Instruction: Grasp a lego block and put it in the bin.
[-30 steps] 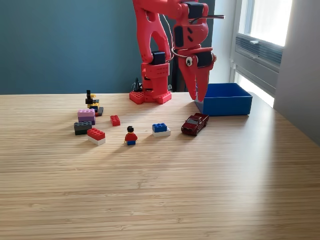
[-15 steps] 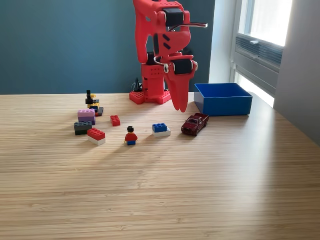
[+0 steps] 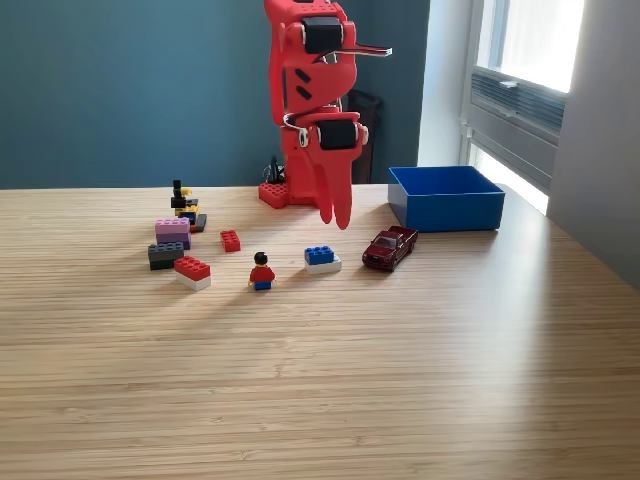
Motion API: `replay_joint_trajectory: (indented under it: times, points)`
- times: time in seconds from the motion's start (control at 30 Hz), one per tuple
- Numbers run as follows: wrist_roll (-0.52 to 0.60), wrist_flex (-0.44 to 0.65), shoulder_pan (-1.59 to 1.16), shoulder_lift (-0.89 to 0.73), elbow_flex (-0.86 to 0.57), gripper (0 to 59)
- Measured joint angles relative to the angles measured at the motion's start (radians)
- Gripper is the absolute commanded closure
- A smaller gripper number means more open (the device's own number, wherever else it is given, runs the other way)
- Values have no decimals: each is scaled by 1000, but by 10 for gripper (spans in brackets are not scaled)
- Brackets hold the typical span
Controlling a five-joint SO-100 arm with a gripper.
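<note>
Since the earlier frame, the gripper [image 3: 335,215] has swung away from the bin [image 3: 446,197] and now hangs above the blue lego block [image 3: 320,256]. Its fingers look open and empty. No block is grasped yet, so the whole task remains.

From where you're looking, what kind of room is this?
Probably a home or office room used as a hobby robot bench: a wooden table by a window, a red arm, and scattered lego with a toy car.
</note>
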Motion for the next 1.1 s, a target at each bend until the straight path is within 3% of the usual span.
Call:
replay_joint_trajectory:
  times: [0.4,0.83,1.1]
  points:
    - [-206,0,236,0,-5,291]
    - [-210,-86,295,-8,-23,261]
    - [-176,-55,276,-227,-133,265]
